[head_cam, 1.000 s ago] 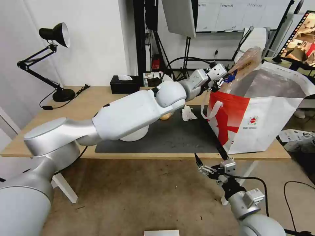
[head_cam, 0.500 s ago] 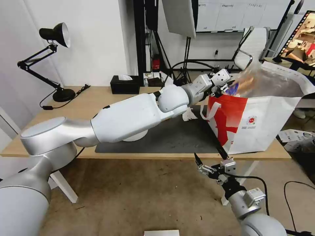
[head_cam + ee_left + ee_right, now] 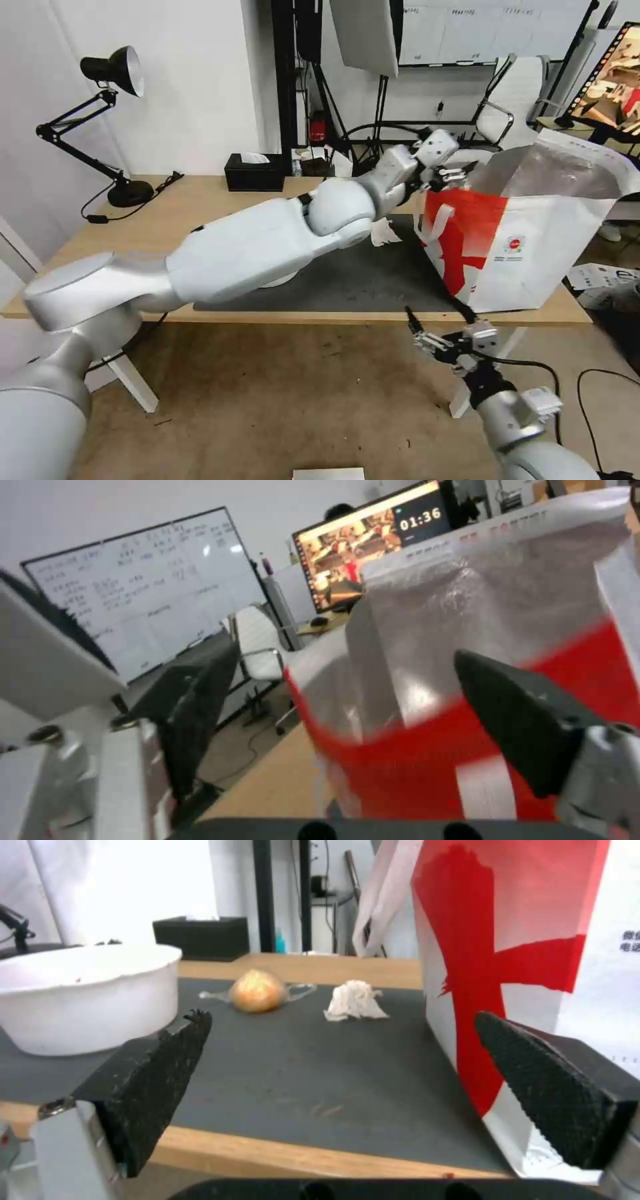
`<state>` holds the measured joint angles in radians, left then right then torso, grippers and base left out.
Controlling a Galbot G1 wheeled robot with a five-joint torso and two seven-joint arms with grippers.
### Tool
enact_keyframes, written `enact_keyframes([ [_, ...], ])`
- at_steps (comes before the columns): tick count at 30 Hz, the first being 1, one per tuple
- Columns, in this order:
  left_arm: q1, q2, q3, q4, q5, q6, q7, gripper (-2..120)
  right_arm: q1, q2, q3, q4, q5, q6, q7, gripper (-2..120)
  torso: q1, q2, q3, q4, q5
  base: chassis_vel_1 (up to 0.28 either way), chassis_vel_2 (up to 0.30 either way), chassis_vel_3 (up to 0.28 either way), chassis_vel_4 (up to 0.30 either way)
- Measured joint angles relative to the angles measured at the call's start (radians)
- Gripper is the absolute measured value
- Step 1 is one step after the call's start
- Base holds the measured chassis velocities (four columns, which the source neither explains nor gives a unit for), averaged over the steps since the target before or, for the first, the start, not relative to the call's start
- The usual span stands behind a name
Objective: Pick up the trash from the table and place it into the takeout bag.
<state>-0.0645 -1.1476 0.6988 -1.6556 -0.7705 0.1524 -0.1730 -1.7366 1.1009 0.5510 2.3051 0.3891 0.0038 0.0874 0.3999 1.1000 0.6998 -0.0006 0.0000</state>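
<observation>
My left arm reaches across the table [image 3: 167,207] to the near rim of the white-and-red takeout bag [image 3: 533,247]. Its gripper [image 3: 467,172] is open and holds nothing. The left wrist view faces the bag's foil lining [image 3: 467,605] between the spread fingers. On the dark mat [image 3: 300,1065] lie the trash: a white bowl [image 3: 80,990], a yellowish wrapped lump [image 3: 257,990] and a crumpled tissue [image 3: 353,1000]. In the head view my arm hides most of the bowl [image 3: 277,280]. My right gripper [image 3: 435,313] hangs open in front of the table's front edge, facing the mat.
A black tissue box [image 3: 252,172] stands at the table's back, and a black desk lamp [image 3: 110,67] at its far left. A white office chair [image 3: 500,107] and a monitor [image 3: 613,87] are behind the bag. Cables lie on the floor at the right.
The clear plastic wrapper that my left gripper held over the bag's mouth has dropped out of sight, and that gripper is now open. The right arm has shifted slightly to the right.
</observation>
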Motion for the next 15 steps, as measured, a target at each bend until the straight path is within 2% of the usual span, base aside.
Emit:
enact_keyframes([
  [2, 0.072, 0.064, -0.037, -0.056, 0.018, -0.014, -0.012, 97, -0.008, 0.003, 0.004, 0.006, 0.001, 0.009, 0.004, 100, 0.0, 0.0, 0.0, 0.0003, -0.0002, 0.0, 0.0, 0.0, 0.0],
  [3, 0.144, 0.12, -0.076, -0.103, 0.035, -0.02, -0.022, 99, -0.015, 0.007, 0.006, 0.01, 0.001, 0.017, 0.006, 100, 0.0, 0.0, 0.0, 0.0008, -0.0003, 0.0, 0.0, 0.0, 0.0],
  [4, 0.144, 0.12, -0.076, -0.103, 0.035, -0.02, -0.022, 99, -0.015, 0.007, 0.006, 0.01, 0.001, 0.017, 0.006, 100, 0.0, 0.0, 0.0, 0.0008, -0.0003, 0.0, 0.0, 0.0, 0.0],
  [5, 0.226, 0.181, -0.129, -0.15, 0.059, -0.025, -0.026, 99, -0.023, 0.011, 0.008, 0.016, 0.0, 0.025, 0.008, 100, 0.0, 0.0, 0.0, 0.001, -0.0008, 0.0, 0.0, 0.0, 0.0],
  [6, 0.351, 0.258, -0.231, -0.21, 0.111, -0.045, -0.026, 100, -0.033, 0.015, 0.012, 0.022, -0.002, 0.036, 0.01, 100, 0.0, 0.0, 0.0, 0.0013, -0.0005, 0.0, 0.0, 0.0, 0.0],
  [8, 0.39, 0.274, -0.263, -0.225, 0.125, -0.052, -0.026, 100, -0.036, 0.016, 0.014, 0.025, -0.002, 0.039, 0.012, 100, 0.0, 0.0, 0.0, 0.001, -0.0003, 0.0, 0.0, 0.0, 0.0],
  [10, 0.603, 0.339, -0.424, -0.3, 0.188, -0.074, -0.012, 100, -0.047, 0.016, 0.022, 0.031, -0.005, 0.052, 0.021, 100, 0.0, 0.0, 0.0, 0.0009, -0.001, 0.0, 0.0, 0.0, 0.0],
  [11, 0.603, 0.339, -0.424, -0.3, 0.188, -0.074, -0.012, 100, -0.047, 0.016, 0.022, 0.031, -0.005, 0.052, 0.021, 100, 0.0, 0.0, 0.0, 0.0009, -0.001, 0.0, 0.0, 0.0, 0.0],
  [12, 0.674, 0.357, -0.474, -0.327, 0.206, -0.078, -0.005, 100, -0.05, 0.018, 0.024, 0.031, -0.007, 0.057, 0.023, 100, 0.0, 0.0, 0.0, 0.001, -0.0007, 0.0, 0.0, 0.0, 0.0],
  [13, 0.8, 0.375, -0.57, -0.371, 0.232, -0.083, 0.0, 100, -0.054, 0.025, 0.024, 0.031, -0.012, 0.067, 0.024, 100, 0.0, 0.0, 0.0, 0.0007, -0.0002, 0.0, 0.0, 0.0, 0.0],
  [14, 0.8, 0.375, -0.57, -0.371, 0.232, -0.083, 0.0, 100, -0.054, 0.025, 0.024, 0.031, -0.012, 0.067, 0.024, 100, 0.0, 0.0, 0.0, 0.0007, -0.0002, 0.0, 0.0, 0.0, 0.0],
  [15, 0.919, 0.376, -0.66, -0.406, 0.257, -0.086, 0.003, 100, -0.057, 0.03, 0.024, 0.031, -0.018, 0.075, 0.027, 100, 0.0, 0.0, 0.0, 0.0007, -0.0003, 0.0, 0.0, 0.0, 0.0],
])
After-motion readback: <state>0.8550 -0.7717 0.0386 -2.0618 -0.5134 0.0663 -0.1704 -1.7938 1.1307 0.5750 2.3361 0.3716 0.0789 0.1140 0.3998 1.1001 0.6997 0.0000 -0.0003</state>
